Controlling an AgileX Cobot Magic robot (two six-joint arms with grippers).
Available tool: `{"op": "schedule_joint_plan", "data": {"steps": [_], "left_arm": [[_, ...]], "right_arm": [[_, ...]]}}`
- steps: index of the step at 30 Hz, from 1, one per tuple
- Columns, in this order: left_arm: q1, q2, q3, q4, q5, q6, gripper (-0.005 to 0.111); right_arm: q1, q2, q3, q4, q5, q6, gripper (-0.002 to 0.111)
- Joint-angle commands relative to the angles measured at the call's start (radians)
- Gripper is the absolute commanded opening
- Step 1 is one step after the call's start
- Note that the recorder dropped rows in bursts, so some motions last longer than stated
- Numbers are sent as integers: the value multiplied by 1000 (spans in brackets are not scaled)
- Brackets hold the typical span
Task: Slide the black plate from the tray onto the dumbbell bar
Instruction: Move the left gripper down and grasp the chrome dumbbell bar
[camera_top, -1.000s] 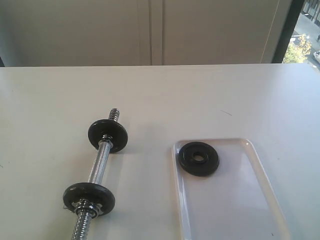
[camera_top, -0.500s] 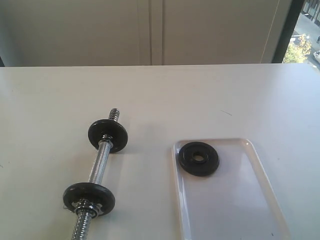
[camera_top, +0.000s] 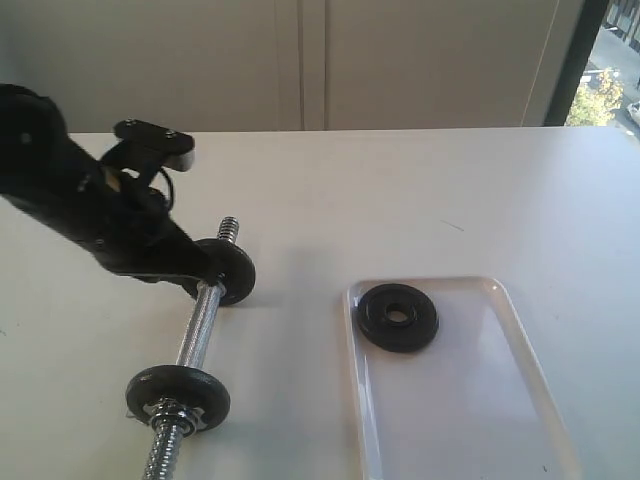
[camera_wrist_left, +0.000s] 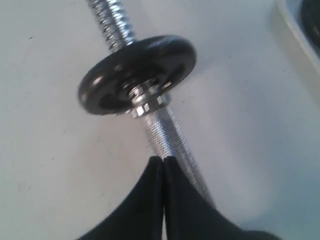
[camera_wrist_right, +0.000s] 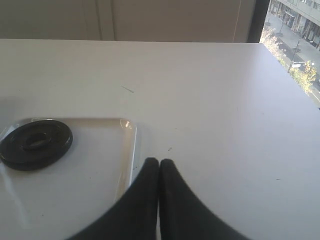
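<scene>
Beside the tray (camera_top: 470, 400) lies the dumbbell bar (camera_top: 200, 325), the left gripper (camera_wrist_left: 163, 160) pinched empty over its knurled shaft, the right gripper (camera_wrist_right: 159, 161) clenched empty just outside the tray's rim, and the black plate (camera_top: 398, 317), ringed around its hole, flat in a tray corner.

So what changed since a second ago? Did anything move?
The left gripper swung in from the left side. It is shut, holds nothing, and now sits above the dumbbell bar, next to the far disc. Nothing was picked up. The black plate still lies in the tray, and the bar has not moved.
</scene>
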Motion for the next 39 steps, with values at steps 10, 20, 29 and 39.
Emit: {"op": "schedule_joint_plan", "data": {"steps": [10,20,29,39], "left_arm": [[-43,164,-137,3,99,-195,1],[-41,164,-141,10,115,-190,56],[-41,177,-141,83,116,-253,59],[-41,256,-141,83,100,-268,59]], "right_arm": [[2,-5,2,0,-6,1,0],[2,-5,2,0,-6,1,0],[2,-5,2,0,-6,1,0],[2,-5,2,0,-6,1,0]]}}
